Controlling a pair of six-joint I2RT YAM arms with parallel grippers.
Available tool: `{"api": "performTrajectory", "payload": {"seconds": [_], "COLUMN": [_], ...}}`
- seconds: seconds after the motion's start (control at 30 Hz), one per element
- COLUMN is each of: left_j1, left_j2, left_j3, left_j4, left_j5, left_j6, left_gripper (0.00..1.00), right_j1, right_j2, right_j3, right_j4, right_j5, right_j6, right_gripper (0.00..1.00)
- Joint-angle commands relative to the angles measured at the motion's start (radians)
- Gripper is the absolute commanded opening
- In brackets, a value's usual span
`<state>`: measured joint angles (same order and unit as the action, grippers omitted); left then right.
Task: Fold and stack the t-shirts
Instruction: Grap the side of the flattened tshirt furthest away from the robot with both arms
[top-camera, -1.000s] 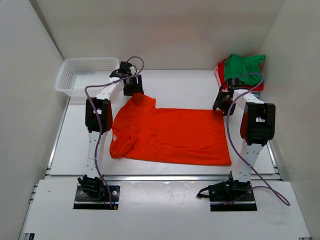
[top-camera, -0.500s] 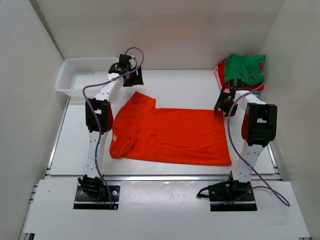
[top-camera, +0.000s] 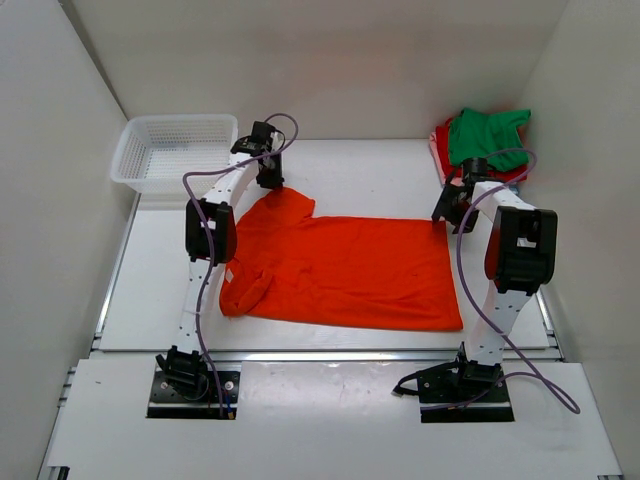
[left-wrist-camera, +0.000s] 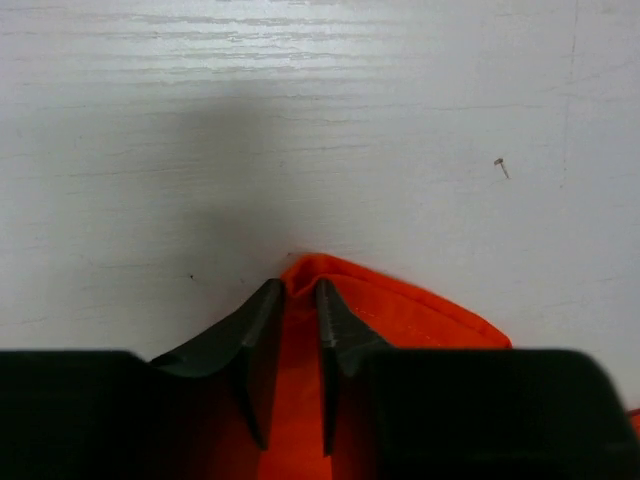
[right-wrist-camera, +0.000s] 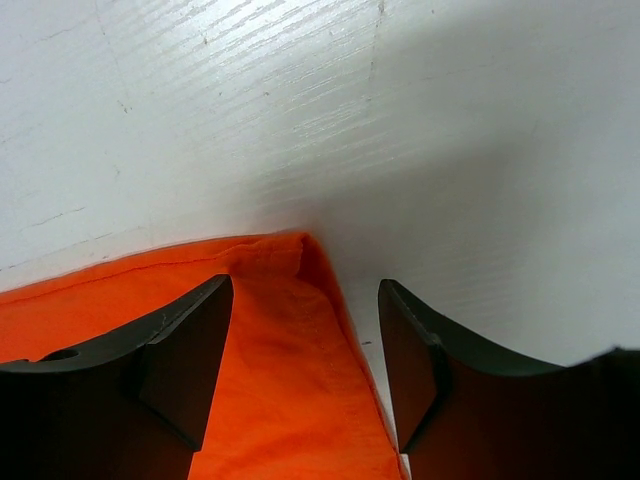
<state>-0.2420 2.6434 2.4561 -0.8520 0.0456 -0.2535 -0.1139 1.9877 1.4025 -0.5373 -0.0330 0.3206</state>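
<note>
The orange t-shirt (top-camera: 345, 270) lies flat on the table (top-camera: 380, 170), long axis left to right; left hand (left-wrist-camera: 297, 288) pinching its far left corner, right hand (right-wrist-camera: 305, 283) open astride its far right corner.

The top view looks down over the whole worktop (top-camera: 370, 175) from behind the arms. The wrist views, close behind the left gripper (left-wrist-camera: 296, 300) and right gripper (right-wrist-camera: 305, 330), share the orange t-shirt (top-camera: 340, 270) corners.

Bright orange t-shirt (top-camera: 345, 270) spread flat at centre, sleeve rumpled; t-shirt pile (top-camera: 485, 135) (green on top) far right.
</note>
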Motion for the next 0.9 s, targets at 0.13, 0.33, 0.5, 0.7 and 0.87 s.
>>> {"api": "performTrajectory", "payload": {"seconds": [0.13,0.33,0.5,0.7,0.87], "left_j1": [-0.002,0.007,0.032,0.064,0.053], "left_j2": [-0.042,-0.060,-0.126,-0.284,-0.520], "left_j3": [-0.034,-0.017,-0.002,-0.165,-0.537], "left_j4": [-0.028,-0.013,0.002,0.022,0.129], "left_j5": [0.048,0.112,0.155,0.212,0.195], "left_j6": [0.003,0.014,0.017,0.032,0.063], "left_gripper": [0.00,0.00,0.00,0.00,0.00], "right_j1": [-0.006,-0.003,0.003,-0.012,-0.047], "right_j2": [-0.026,0.032,0.017,-0.049,-0.133], "right_j3": [0.016,0.062,0.067,0.024,-0.057], "right_j4": [0.022,0.011,-0.006,0.065,0.122], "right_j5": [0.028,-0.034,-0.058,-0.110,-0.234], "right_j6": [0.006,0.008,-0.021,-0.048,-0.064], "right_gripper": [0.58,0.26,0.01,0.00,0.00]}}
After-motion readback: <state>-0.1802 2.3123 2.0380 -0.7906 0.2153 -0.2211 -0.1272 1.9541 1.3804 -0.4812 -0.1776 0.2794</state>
